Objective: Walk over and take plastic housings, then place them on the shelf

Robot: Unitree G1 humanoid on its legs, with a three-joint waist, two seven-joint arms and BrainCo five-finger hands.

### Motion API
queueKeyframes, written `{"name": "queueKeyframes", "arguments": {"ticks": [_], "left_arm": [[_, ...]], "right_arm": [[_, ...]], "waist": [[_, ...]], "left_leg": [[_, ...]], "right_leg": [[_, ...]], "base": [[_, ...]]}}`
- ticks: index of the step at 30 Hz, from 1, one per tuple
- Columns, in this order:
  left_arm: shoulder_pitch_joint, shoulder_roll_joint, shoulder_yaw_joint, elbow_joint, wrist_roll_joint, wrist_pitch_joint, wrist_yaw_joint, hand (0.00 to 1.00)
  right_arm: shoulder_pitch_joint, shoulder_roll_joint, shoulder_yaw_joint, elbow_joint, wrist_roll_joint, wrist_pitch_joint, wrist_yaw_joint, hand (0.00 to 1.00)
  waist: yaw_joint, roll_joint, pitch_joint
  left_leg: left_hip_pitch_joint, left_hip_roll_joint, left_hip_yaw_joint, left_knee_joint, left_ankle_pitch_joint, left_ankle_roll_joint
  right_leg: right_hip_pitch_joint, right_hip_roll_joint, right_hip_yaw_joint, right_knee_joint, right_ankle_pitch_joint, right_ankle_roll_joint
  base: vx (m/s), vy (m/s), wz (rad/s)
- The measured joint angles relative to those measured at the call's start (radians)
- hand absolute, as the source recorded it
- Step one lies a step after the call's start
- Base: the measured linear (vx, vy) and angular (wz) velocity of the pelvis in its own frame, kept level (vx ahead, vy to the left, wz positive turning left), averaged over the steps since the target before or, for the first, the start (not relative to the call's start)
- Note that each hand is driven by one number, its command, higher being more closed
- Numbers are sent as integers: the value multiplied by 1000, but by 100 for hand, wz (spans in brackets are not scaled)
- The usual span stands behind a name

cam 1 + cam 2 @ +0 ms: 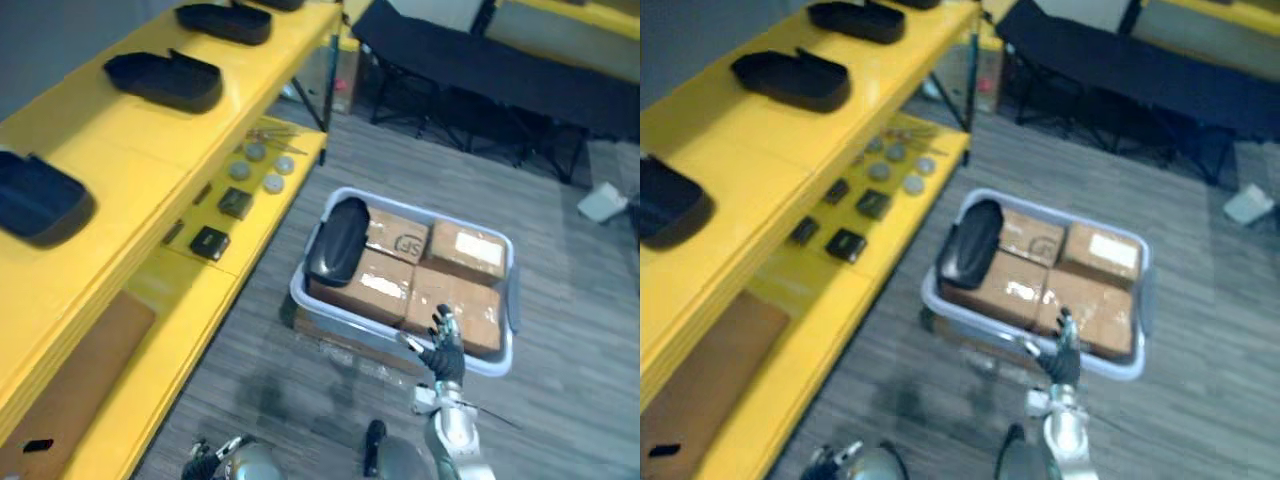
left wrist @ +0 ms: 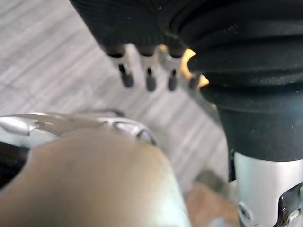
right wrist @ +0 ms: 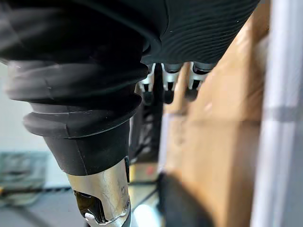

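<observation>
A black plastic housing [image 1: 337, 240] lies on cardboard boxes [image 1: 465, 250] at the left end of a pale grey bin [image 1: 298, 292] on the floor. Four more black housings [image 1: 165, 80] rest along the top of the yellow shelf [image 1: 130, 170] at the left. My right hand [image 1: 445, 352] is raised over the bin's near edge, right of the housing and apart from it, open with straight fingers [image 3: 165, 90] and holding nothing. My left hand [image 1: 203, 462] hangs low by the shelf's foot, its fingers [image 2: 147, 78] relaxed and open above the floor.
The lower shelf level holds small round discs [image 1: 258, 168], small black boxes [image 1: 210, 242] and a brown board [image 1: 80, 385]. A black folding cot [image 1: 480, 70] stands behind the bin. A white object [image 1: 603, 203] lies on the floor at the right.
</observation>
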Motion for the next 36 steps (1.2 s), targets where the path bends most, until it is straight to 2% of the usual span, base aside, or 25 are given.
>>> {"name": "queueKeyframes", "arguments": {"ticks": [3,4,6,10,13,16,17,18,20,24,27,32,36], "left_arm": [[2,-30,-3,0,-31,-37,-4,0],[3,-31,-7,-3,-29,-43,-7,0],[3,-31,-14,-4,-25,-47,-9,0],[3,-19,-42,-2,21,-59,-26,0],[1,-16,-54,-3,52,-79,-39,0],[-20,-12,-70,-24,49,-98,-42,0],[-42,-9,-85,-52,48,-107,-41,0],[-50,-10,-86,-66,48,-110,-40,0],[-87,-10,-93,-101,49,-116,-34,0],[-137,-24,-152,-142,50,-118,-30,0],[-166,-35,-182,-160,50,-121,-27,0],[-188,-42,-200,-157,-36,-110,-4,0],[-201,-51,-200,-154,-37,-110,-1,0]], "right_arm": [[14,-54,-58,-1,0,0,18,0],[5,-64,-93,-1,2,-2,9,0],[-10,-66,-127,0,19,-15,3,0],[-60,-65,-184,25,22,-21,-33,0],[-158,-73,-216,111,32,-2,-38,0],[-329,-106,-245,202,51,51,-63,0],[-436,-140,-255,261,51,82,-86,0],[-479,-153,-261,282,52,92,-95,0],[-662,-205,-267,372,74,149,-117,0],[-886,-282,-251,518,104,243,-124,0],[-1000,-332,-214,614,132,278,-122,0],[-1084,-372,-194,676,140,323,-124,0],[-1146,-380,-164,722,139,380,-138,0]], "waist": [[-2,29,14],[-1,34,24],[-1,32,35],[7,35,50],[20,40,54],[28,46,92],[49,55,119],[57,57,126],[83,62,152],[119,64,169],[150,79,205],[170,114,238],[196,121,241]], "left_leg": [[17,-20,-73,-82,42,-14],[20,-42,-100,-111,55,-25],[21,-61,-103,-127,58,-19],[19,-125,-156,-149,50,-13],[14,-158,-165,-148,44,-2],[-25,-191,-212,-114,35,18],[-58,-195,-240,-85,35,27],[-78,-195,-249,-72,35,30],[-132,-200,-307,-39,34,34],[-175,-206,-347,-21,30,41],[-195,-209,-358,17,11,53],[-264,-227,-399,72,2,63],[-276,-233,-401,79,5,67]], "right_leg": [[0,16,-1,-22,12,-13],[0,14,-2,-36,16,-5],[0,2,-5,-56,18,-2],[18,-51,-51,-89,32,19],[15,-85,-58,-89,40,30],[14,-116,-90,-84,80,36],[6,-120,-106,-83,97,36],[-3,-120,-111,-82,105,37],[-24,-119,-131,-81,113,33],[-39,-122,-166,-63,113,33],[-48,-130,-170,-39,110,30],[-81,-154,-202,3,96,36],[-101,-166,-207,32,89,33]], "base": [[-113,-106,-4],[-144,-43,3],[-124,7,0],[-93,90,8],[-44,94,14],[-9,81,35],[-22,57,30],[-20,59,33],[-14,40,31],[-18,29,25],[-58,52,10],[-90,54,21],[-71,31,4]]}}
